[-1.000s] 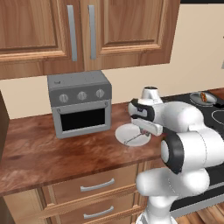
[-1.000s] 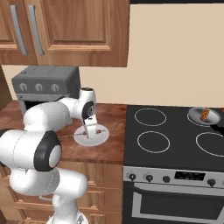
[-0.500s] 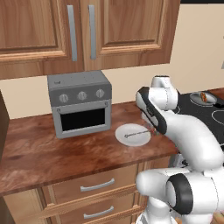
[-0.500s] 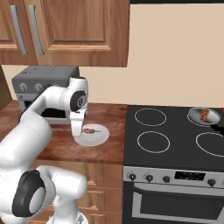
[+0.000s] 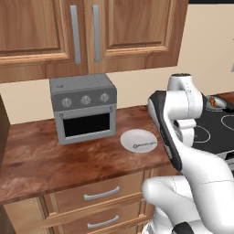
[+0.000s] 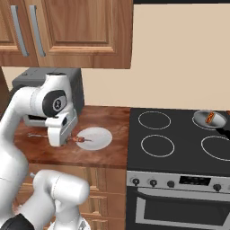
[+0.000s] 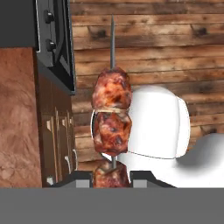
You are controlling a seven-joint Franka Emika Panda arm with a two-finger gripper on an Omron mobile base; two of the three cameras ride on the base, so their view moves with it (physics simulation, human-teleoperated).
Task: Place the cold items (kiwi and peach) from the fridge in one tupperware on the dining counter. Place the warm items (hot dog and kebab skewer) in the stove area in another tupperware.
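- One warm item, the kebab skewer point(image 7: 111, 127), is up off its white plate point(image 6: 96, 137) and clamped in the gripper point(image 7: 111, 177), whose jaws are closed on the skewer's lowest chunk of meat.
- In the right base view the gripper point(image 6: 67, 140) hangs over the floor in front of the wooden countertop point(image 6: 108, 155), with the kebab skewer point(image 6: 82, 139) only overlapping the plate in the picture.
- The hot dog point(image 6: 210, 118) sits in a pan point(image 6: 217, 121) on the back right burner of the stove point(image 6: 179, 139), untouched.
- By my judgement the task is at an early stage for the warm pair: the skewer needs carrying to a container, then the hot dog; the fruit's state cannot be told.
- The skewer's long axis runs straight out from the gripper, its bare metal tip pointing away from the hand; in the right base view it lies roughly level, pointing toward the stove.
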